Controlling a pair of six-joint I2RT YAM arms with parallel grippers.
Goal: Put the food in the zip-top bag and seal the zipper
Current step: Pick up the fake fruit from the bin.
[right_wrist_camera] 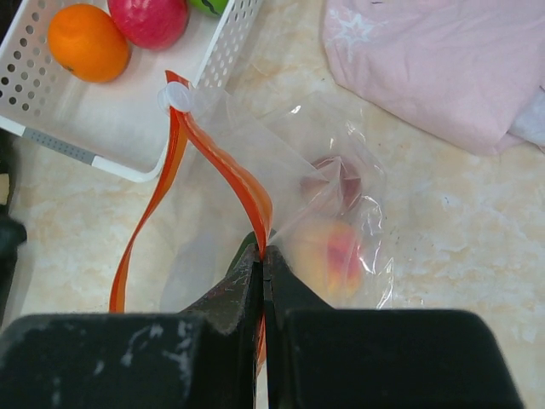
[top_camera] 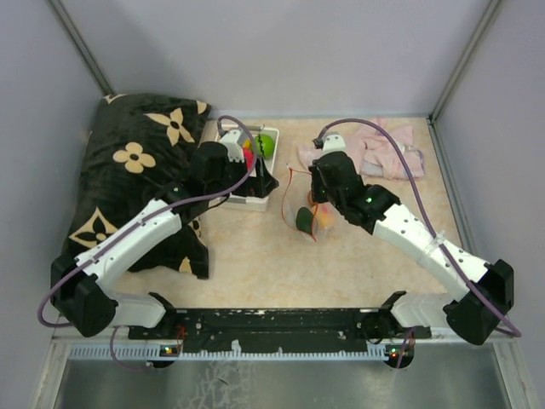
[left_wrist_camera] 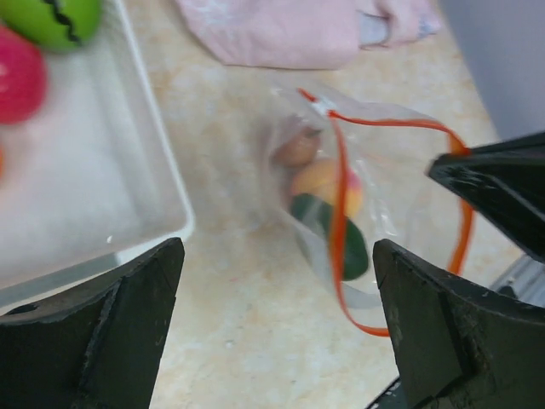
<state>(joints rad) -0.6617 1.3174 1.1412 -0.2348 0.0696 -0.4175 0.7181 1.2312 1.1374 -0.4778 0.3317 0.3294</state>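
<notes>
**Q:** Where does the small clear plastic zip-top bag (top_camera: 300, 203) lie?

**A:** On the beige table (top_camera: 255, 256), just right of the white slotted plastic basket (top_camera: 243, 200) and on the near side of the crumpled pink cloth (top_camera: 387, 149). The red-orange zipper strip (left_wrist_camera: 338, 221) along its mouth loops apart, unsealed.

**Q:** Where is the food?

**A:** In the bag are a dark green toy piece (left_wrist_camera: 341, 243), a peach-coloured piece (left_wrist_camera: 324, 183) and a brownish piece (left_wrist_camera: 298, 149). In the basket are an orange toy fruit (right_wrist_camera: 85, 41), a red one (right_wrist_camera: 149, 17) and a bright green one (top_camera: 266, 145).

**Q:** How do the pincers stand?

**A:** The right gripper (right_wrist_camera: 262, 281) has its jaws pressed together, pinching the zipper strip. The left gripper (left_wrist_camera: 277, 341) is spread wide and holds nothing. It hangs between basket and bag.

**Q:** What else is shown?

**A:** A black flower-patterned cushion (top_camera: 136, 162) lies at the far left.
</notes>
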